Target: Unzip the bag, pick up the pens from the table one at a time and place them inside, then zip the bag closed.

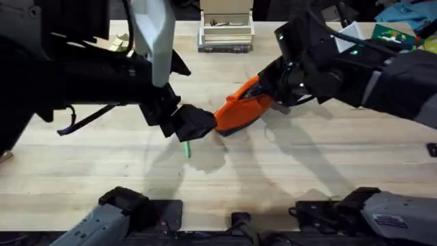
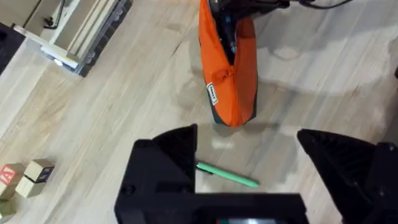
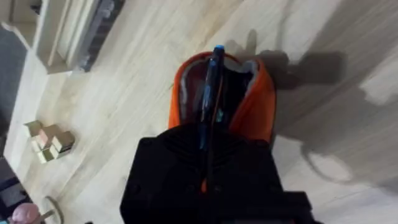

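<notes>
Right gripper (image 3: 208, 146) grips the black pen (image 3: 211, 93), pointing lengthwise into the open bag (image 3: 249, 118); left gripper (image 2: 249, 168) gapes over the green pen (image 2: 228, 175).

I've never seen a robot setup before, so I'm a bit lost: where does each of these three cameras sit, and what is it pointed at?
Overhead: above the table, looking down and forward; both arms show.
Left wrist: on the left arm, facing down at the green pen; open left claw at the edge.
Right wrist: on the right arm, facing the unzipped orange pouch; right claw grips a dark pen.
All three share the pouch.
</notes>
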Tool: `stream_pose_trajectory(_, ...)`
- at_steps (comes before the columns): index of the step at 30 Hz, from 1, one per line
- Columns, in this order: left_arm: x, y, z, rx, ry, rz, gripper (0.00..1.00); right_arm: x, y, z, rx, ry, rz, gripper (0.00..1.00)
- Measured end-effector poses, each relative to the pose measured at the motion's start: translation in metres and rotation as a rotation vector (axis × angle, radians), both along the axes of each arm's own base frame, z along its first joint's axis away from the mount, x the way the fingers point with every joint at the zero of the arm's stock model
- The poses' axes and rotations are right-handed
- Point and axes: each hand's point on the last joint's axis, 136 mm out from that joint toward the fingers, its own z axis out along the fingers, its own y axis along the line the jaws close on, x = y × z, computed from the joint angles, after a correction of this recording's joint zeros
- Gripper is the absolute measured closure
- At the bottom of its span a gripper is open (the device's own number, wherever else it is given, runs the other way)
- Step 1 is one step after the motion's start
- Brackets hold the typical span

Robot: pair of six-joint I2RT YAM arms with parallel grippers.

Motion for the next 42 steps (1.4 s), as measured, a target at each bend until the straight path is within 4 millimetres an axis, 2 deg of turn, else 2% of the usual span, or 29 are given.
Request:
stream_pose_trajectory(10,0.0,0.0,0.0,0.0,0.0,0.0,0.007,0.0,-0.001,-0.024,-0.038,0.055,-0.02,0.967)
stream_pose_trajectory(16,0.0,0.0,0.0,0.0,0.0,0.0,0.008,-0.002,0.004,-0.024,-0.044,0.052,-0.007,0.967)
stream_pose_trajectory(32,0.0,0.0,0.0,0.0,0.0,0.0,0.007,-0.016,0.035,-0.022,-0.039,0.036,0.086,0.968)
stream_pose_trajectory(42,0.0,0.0,0.0,0.0,0.0,0.0,0.007,-0.018,0.042,-0.03,-0.048,0.051,0.104,0.968)
